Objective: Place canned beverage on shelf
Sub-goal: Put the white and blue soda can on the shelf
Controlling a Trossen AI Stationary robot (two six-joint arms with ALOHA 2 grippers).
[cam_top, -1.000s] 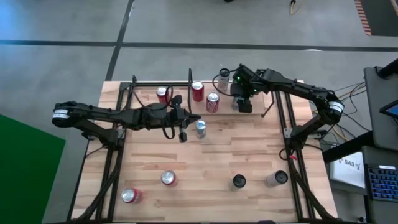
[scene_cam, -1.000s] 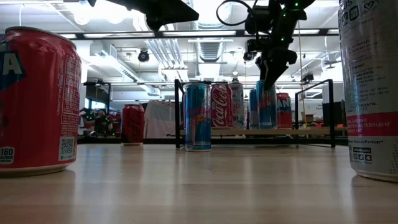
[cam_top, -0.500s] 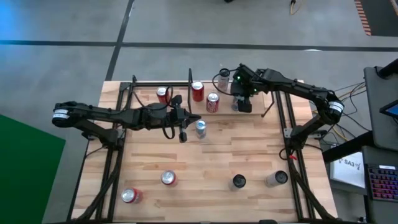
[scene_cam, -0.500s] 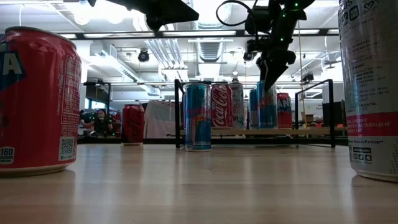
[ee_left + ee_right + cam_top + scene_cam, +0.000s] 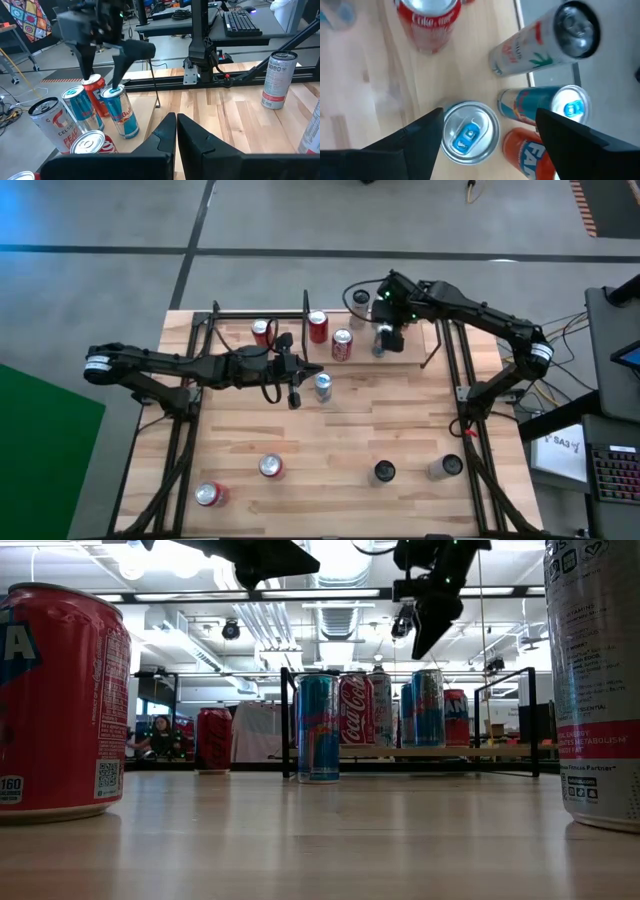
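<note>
Your right gripper hangs spread and empty above the blue can, which stands upright on the shelf among other cans. Rigid, smooth, easily toppled; grip any can mid-body. Only the low view shows the gap. Left gripper is closed, mid-table.

Overhead camera looks down at a slant; low one sits level at the desk edge — both share the shelf.
</note>
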